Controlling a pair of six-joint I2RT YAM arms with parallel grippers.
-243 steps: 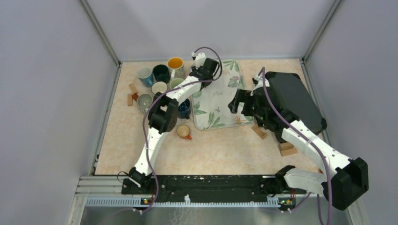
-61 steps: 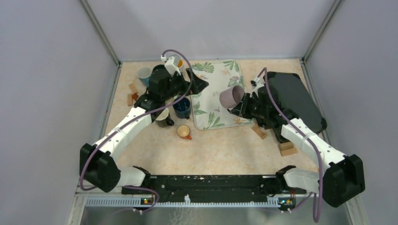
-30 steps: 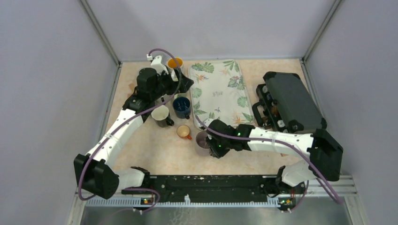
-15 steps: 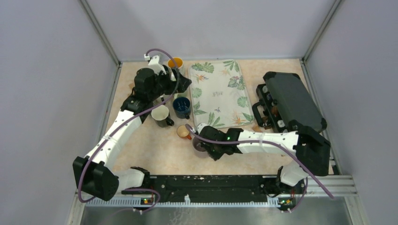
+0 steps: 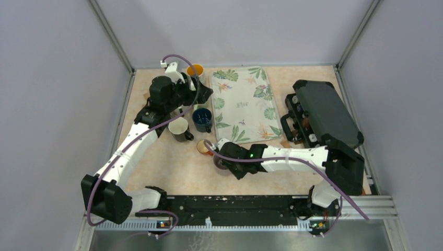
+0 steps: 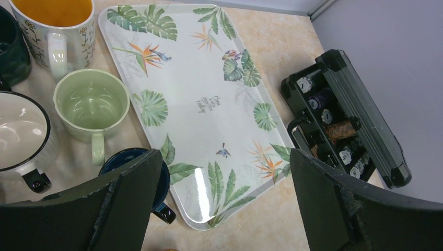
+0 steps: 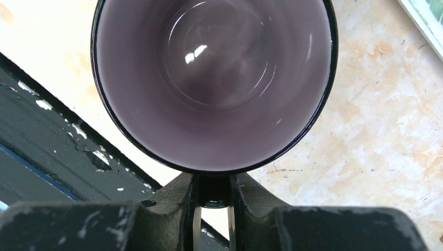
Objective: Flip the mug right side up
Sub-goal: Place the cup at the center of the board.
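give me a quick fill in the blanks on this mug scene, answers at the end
1. The mug gripped by its handle in the right gripper is ____ inside.
2. The left gripper hangs with its jaws ____.
3. The leaf-print tray carries ____ mugs.
Missing words: purple; open; no.

A robotics laboratory test cell is shown. The tabletop [image 5: 183, 168] is enclosed on three sides by plain grey panels [image 5: 230, 31] held in aluminium posts [image 5: 112, 36]. Two white-and-black robot arms, the left arm [image 5: 133, 144] and the right arm [image 5: 292, 154], are bolted to a black rail [image 5: 230, 204] at the near edge, and purple cables [image 5: 177, 56] are looped along them. Household items are laid out: a cluster of mugs [image 5: 196, 69], a leaf-printed tray [image 5: 241, 104] and a black case [image 5: 326, 112].
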